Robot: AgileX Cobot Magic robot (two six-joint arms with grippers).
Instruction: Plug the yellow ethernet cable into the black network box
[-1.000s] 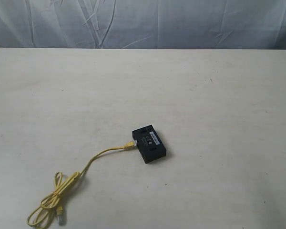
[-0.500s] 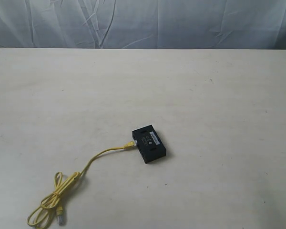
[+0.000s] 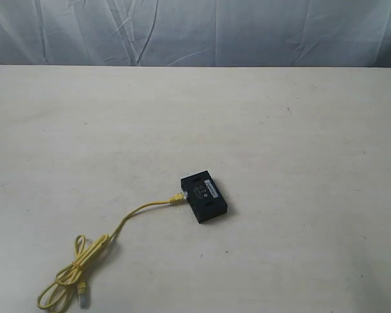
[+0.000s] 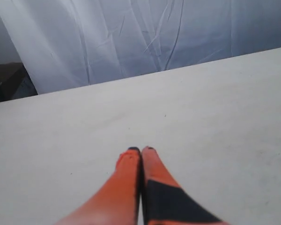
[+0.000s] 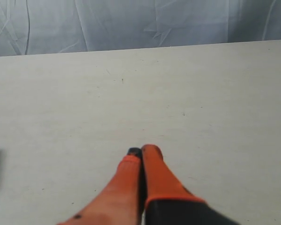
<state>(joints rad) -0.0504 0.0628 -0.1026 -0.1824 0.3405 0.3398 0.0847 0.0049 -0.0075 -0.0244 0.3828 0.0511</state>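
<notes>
Tabletop (image 3: 300,130), exterior view: I see the black network box (image 3: 204,199) near centre, with one plug of the yellow ethernet cable (image 3: 90,253) at its left side. Left wrist view: left hand (image 4: 141,150) pinched together, empty. Right wrist view: right hand (image 5: 141,151) likewise.

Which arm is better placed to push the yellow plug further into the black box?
Probably the left. The yellow ethernet cable meets the black network box on the left arm's side. The left gripper and right gripper are both shut, empty.

table (image 3: 280,130): white, matte | on it: black network box (image 3: 204,199); yellow ethernet cable (image 3: 173,199), far end coiled
</notes>
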